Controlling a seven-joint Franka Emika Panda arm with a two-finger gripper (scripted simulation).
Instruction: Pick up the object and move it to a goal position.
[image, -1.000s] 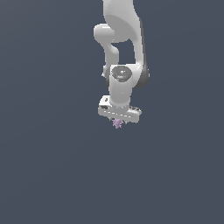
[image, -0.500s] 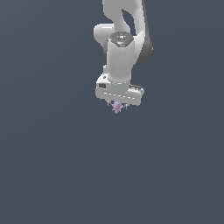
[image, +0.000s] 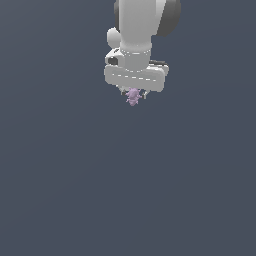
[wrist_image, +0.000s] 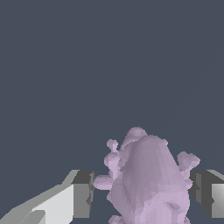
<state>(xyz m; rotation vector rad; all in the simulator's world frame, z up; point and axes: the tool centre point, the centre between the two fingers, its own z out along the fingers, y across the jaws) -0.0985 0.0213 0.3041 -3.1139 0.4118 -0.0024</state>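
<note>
The object (image: 132, 96) is a tiny lilac lumpy thing with short spikes, hanging just under the white hand of my arm in the exterior view. My gripper (image: 133, 94) is shut on it, the short fingers mostly hidden behind the hand's wide bar. In the wrist view the object (wrist_image: 148, 179) fills the space between the two fingers (wrist_image: 81, 194), its stubby knobs sticking out toward each dark pad. It hangs well above the flat grey ground.
Only a plain dark grey-blue surface (image: 128, 190) shows around and below the arm. The white arm (image: 142, 30) rises out of the picture's upper edge.
The arm has risen in the exterior view, carrying the object upward with it. The grip on the object has stayed the same.
</note>
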